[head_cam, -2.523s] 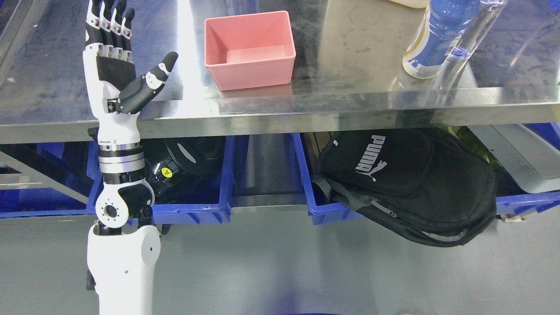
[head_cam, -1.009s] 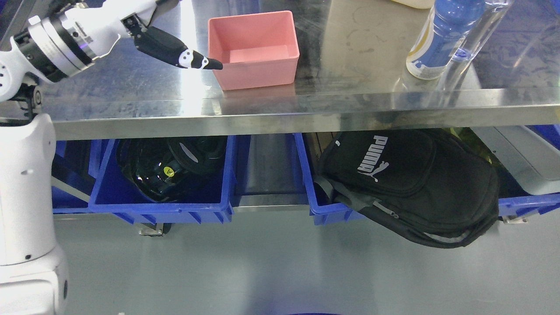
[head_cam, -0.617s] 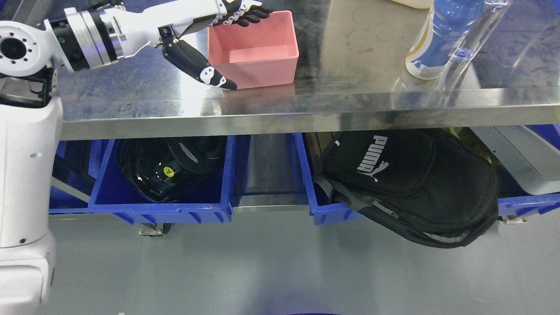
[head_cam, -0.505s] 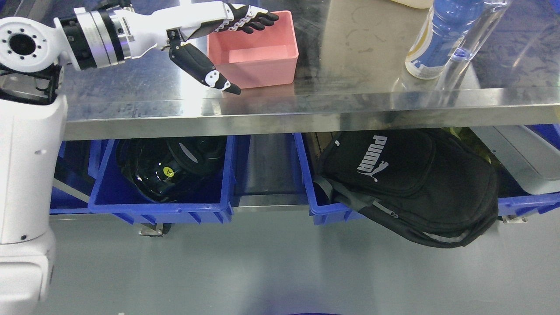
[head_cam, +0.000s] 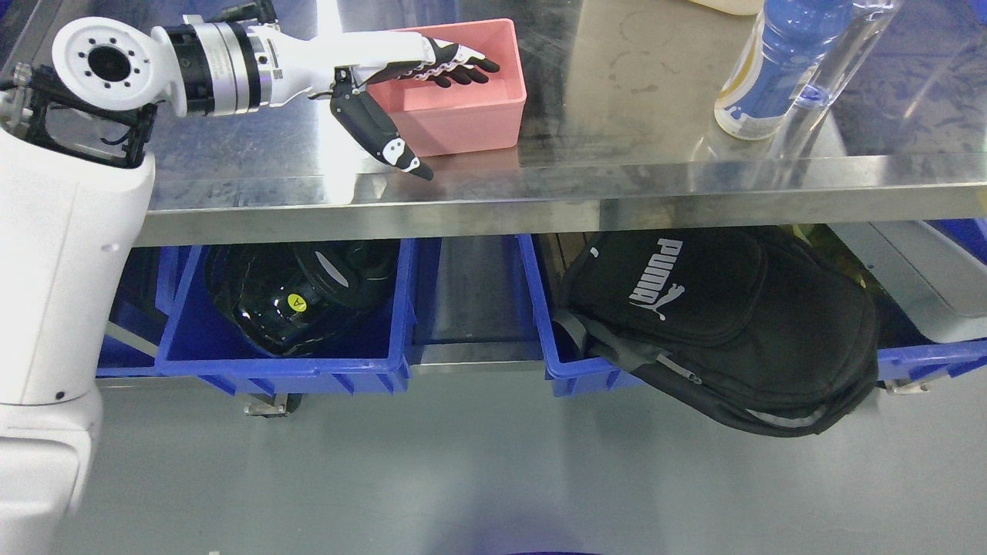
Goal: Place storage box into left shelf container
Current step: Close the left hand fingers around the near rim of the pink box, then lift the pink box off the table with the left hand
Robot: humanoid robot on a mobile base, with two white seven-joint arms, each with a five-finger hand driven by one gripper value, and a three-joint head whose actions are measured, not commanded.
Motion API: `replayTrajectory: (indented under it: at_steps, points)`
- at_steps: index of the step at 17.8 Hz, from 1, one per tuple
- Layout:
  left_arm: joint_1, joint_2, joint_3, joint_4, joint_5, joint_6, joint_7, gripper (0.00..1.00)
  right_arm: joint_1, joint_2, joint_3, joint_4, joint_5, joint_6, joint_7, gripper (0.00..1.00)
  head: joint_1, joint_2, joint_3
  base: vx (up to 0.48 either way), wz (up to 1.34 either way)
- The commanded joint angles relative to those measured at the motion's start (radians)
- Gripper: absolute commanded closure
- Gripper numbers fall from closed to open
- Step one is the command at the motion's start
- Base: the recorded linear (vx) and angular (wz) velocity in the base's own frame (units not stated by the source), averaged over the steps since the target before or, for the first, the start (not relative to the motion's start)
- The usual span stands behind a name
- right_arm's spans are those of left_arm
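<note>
A pink open storage box (head_cam: 470,116) stands on the steel table top (head_cam: 617,177), near its front edge. My left hand (head_cam: 432,108) reaches in from the left at the box's near-left corner. Its four fingers (head_cam: 455,68) stretch over the box's opening, and the thumb (head_cam: 385,142) points down outside the front wall. The hand is open and spread, not closed on the box. Under the table, at the left, sits a blue bin (head_cam: 285,370) holding a black helmet (head_cam: 301,297). The right arm does not show.
A second blue bin (head_cam: 567,370) at the right holds a black backpack (head_cam: 717,324) that bulges over its rim. A blue-labelled bottle (head_cam: 763,69) and a clear bottle (head_cam: 821,77) stand at the table's right. Grey floor lies in front.
My left arm swung from upright at the table's left edge across to the pink box. In the last half second the fingers slid further over its opening and the thumb dropped lower.
</note>
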Motion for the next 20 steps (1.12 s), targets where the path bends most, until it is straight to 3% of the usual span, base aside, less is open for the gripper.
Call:
replayTrajectory:
  at_steps: [1,4,5,6,7,8,9,12,16,18,20]
  points:
    - [-0.038,-0.021,-0.113,0.117,-0.022,0.001,-0.049,0.19,-0.005,-0.017,0.000,-0.017,-0.021,0.000,0.004,0.00,0.0000,0.000,0.000,0.000,0.00]
    - [-0.043,-0.052,-0.090,0.164,-0.024,-0.002,-0.075,0.38,-0.005,-0.017,0.000,-0.017,-0.021,0.000,0.004,0.00,0.0000,0.000,0.000,0.000,0.00]
    - [-0.043,-0.056,-0.064,0.177,-0.028,-0.012,-0.093,0.50,-0.005,-0.017,0.000,-0.017,-0.021,0.001,0.002,0.00,0.0000,0.000,0.000,0.000,0.00]
    - [-0.041,-0.067,-0.045,0.190,-0.028,-0.028,-0.113,0.57,-0.005,-0.017,0.000,-0.017,-0.021,0.001,0.004,0.00,0.0000,0.000,0.000,0.000,0.00]
    - [-0.038,-0.082,-0.016,0.207,-0.028,-0.067,-0.123,0.70,-0.005,-0.017,0.000,-0.017,-0.021,0.001,0.002,0.00,0.0000,0.000,0.000,0.000,0.00]
    - [-0.035,-0.096,0.042,0.233,-0.028,-0.129,-0.130,0.90,-0.005,-0.017,0.000,-0.017,-0.021,0.000,0.002,0.00,0.0000,0.000,0.000,0.000,0.00]
    - [-0.028,-0.111,0.095,0.258,-0.028,-0.183,-0.144,1.00,-0.005,-0.017,0.000,-0.017,-0.021,0.001,0.004,0.00,0.0000,0.000,0.000,0.000,0.00]
    - [0.006,-0.135,0.191,0.298,-0.012,-0.234,-0.156,1.00,-0.005,-0.017,0.000,-0.017,-0.021,0.001,0.002,0.00,0.0000,0.000,0.000,0.002,-0.03]
    - [0.121,-0.363,0.506,0.287,0.103,-0.233,-0.169,1.00,-0.005,-0.017,0.000,-0.017,-0.021,0.000,0.002,0.00,0.0000,0.000,0.000,0.002,-0.02]
    - [0.147,-0.373,0.603,0.264,0.146,-0.231,-0.176,1.00,-0.005,-0.017,0.000,-0.017,-0.021,0.000,0.002,0.00,0.0000,0.000,0.000,0.002,0.11]
    - [0.149,-0.373,0.616,0.238,0.276,-0.225,-0.166,1.00,-0.005,-0.017,0.000,-0.017,-0.021,0.001,0.002,0.00,0.0000,0.000,0.000,0.007,0.16]
